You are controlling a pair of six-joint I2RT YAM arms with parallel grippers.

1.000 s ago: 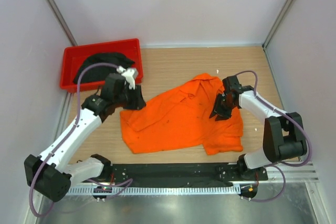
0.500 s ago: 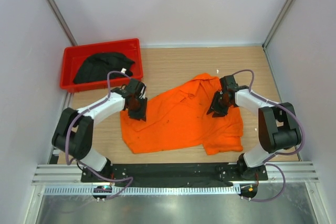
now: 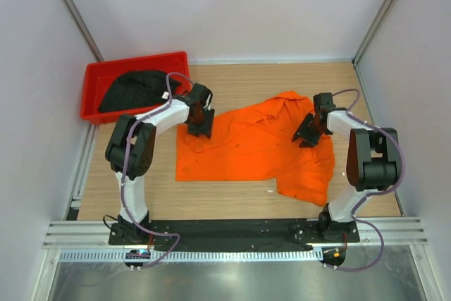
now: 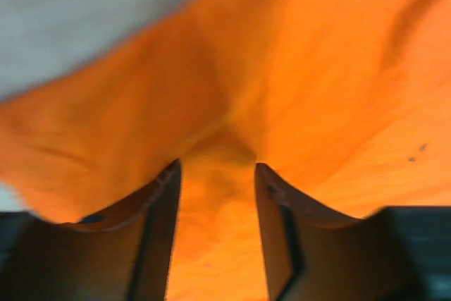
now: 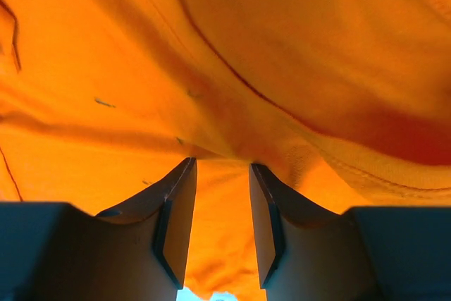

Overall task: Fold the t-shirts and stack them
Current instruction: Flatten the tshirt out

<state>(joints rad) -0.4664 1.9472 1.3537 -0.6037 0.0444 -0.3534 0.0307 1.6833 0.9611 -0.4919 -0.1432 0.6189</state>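
Holding left tool and right tool open and empty over the spread, unfolded orange t-shirt; yet to fold either, with black t-shirt in red bin

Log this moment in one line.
left pincer: open, empty, over orange t-shirt | right pincer: open, empty, over orange t-shirt | black t-shirt: in red bin | fold: not done

White shells over black joints cover the left arm and right arm. A thin lilac cable loops along each. The left gripper and right gripper have dark, flat fingers.
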